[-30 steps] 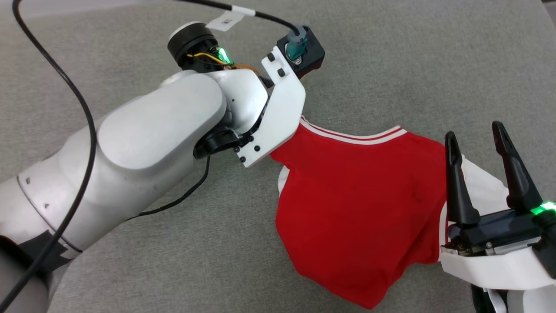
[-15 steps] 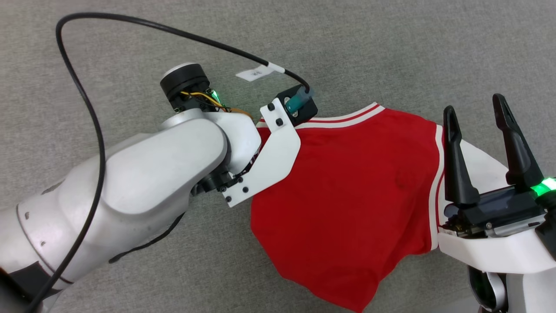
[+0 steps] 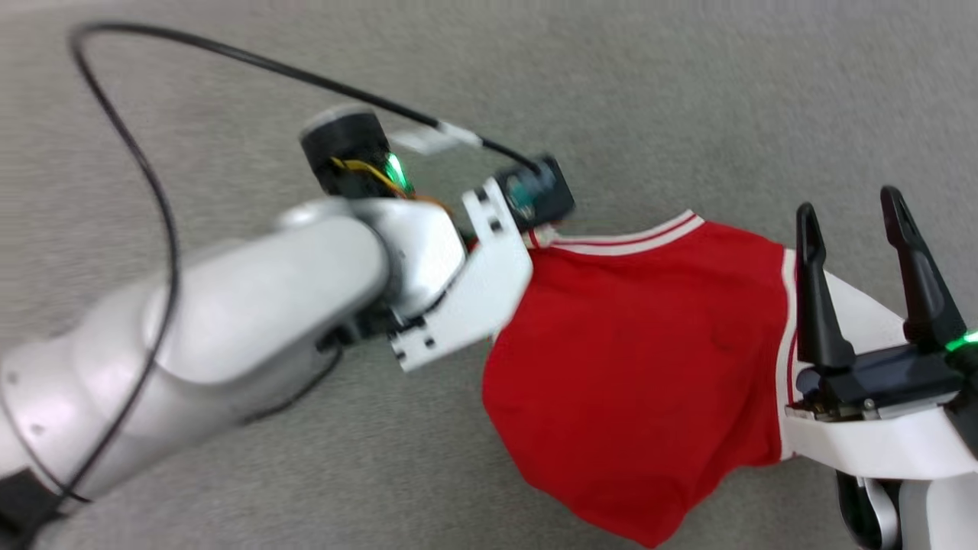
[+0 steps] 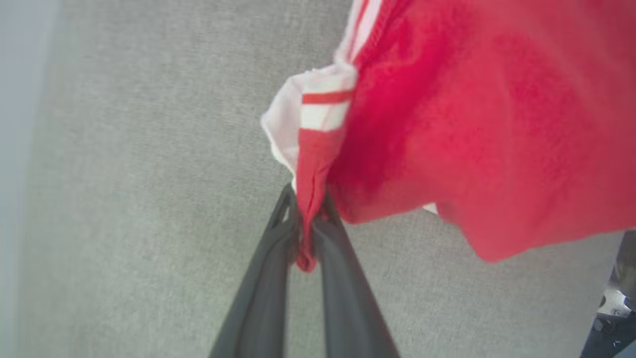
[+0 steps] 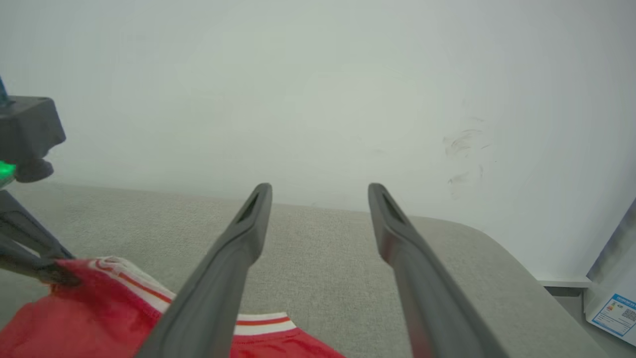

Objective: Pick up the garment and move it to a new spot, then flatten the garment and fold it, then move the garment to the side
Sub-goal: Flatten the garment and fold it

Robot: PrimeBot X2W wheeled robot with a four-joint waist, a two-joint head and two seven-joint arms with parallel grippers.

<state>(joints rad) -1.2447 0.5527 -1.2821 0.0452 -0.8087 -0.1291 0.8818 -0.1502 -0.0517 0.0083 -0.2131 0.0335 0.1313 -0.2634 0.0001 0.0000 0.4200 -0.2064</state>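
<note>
The garment (image 3: 649,344), a red T-shirt with white sleeves and striped trim, hangs and drapes over the grey fabric surface (image 3: 688,92). My left gripper (image 4: 308,209) is shut on a bunched fold of the garment (image 4: 472,124) at its shoulder corner beside the collar. In the head view the white wrist mount hides those fingers. From the right wrist view the left gripper (image 5: 44,271) pinches the garment (image 5: 74,318) at the far left. My right gripper (image 3: 848,206) stands open over the white right sleeve, its jaws (image 5: 318,191) wide apart with nothing between them.
A black cable (image 3: 153,191) loops over my left arm (image 3: 252,321). A white wall (image 5: 318,74) rises behind the grey surface, whose rounded corner (image 5: 497,248) shows at the right. Past that corner stands a box with a blue label (image 5: 613,313).
My left gripper has shut on the garment's shoulder corner, which was between open fingers before. The head view has shifted and blurred. The right gripper stays open.
</note>
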